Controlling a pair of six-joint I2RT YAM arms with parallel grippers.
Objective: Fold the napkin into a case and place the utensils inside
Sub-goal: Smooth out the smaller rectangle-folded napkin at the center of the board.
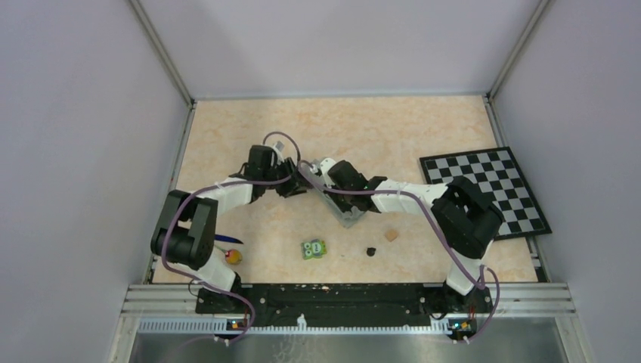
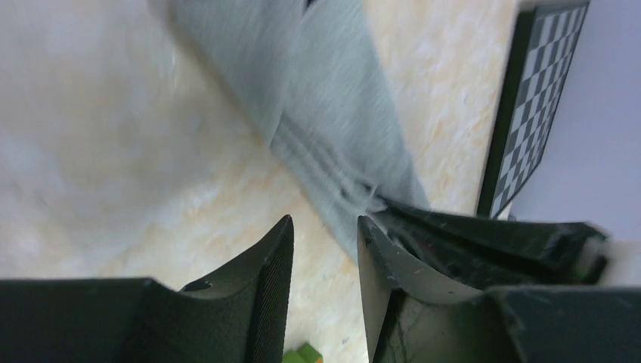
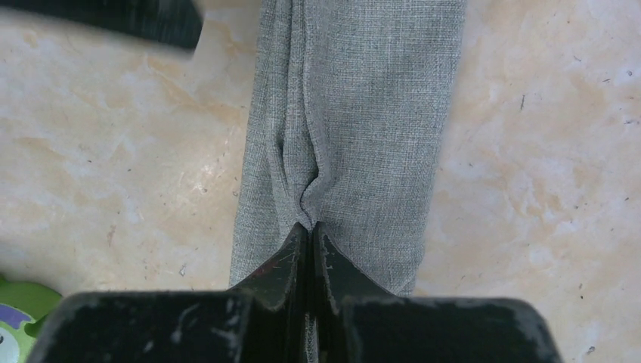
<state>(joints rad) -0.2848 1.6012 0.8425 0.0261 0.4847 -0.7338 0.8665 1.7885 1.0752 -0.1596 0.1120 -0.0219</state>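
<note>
The grey napkin (image 1: 346, 214) lies folded into a narrow long strip at the table's middle, running from upper left to lower right. My right gripper (image 1: 342, 198) is shut on a pinch of its top layer near the near end, as the right wrist view (image 3: 310, 227) shows on the cloth (image 3: 363, 113). My left gripper (image 1: 293, 181) is open and empty beside the strip's far end; in its wrist view (image 2: 325, 227) the cloth (image 2: 332, 113) runs past its right finger. The slim dark blue utensil (image 1: 227, 239) and the yellow-orange-headed one (image 1: 233, 255) lie at the near left, partly behind the left arm.
The checkerboard mat (image 1: 487, 189) lies at the right and shows in the left wrist view (image 2: 540, 98). The green owl block (image 1: 314, 248), a small black piece (image 1: 371, 251) and a tan cube (image 1: 391, 235) sit in front of the strip. Walls enclose three sides.
</note>
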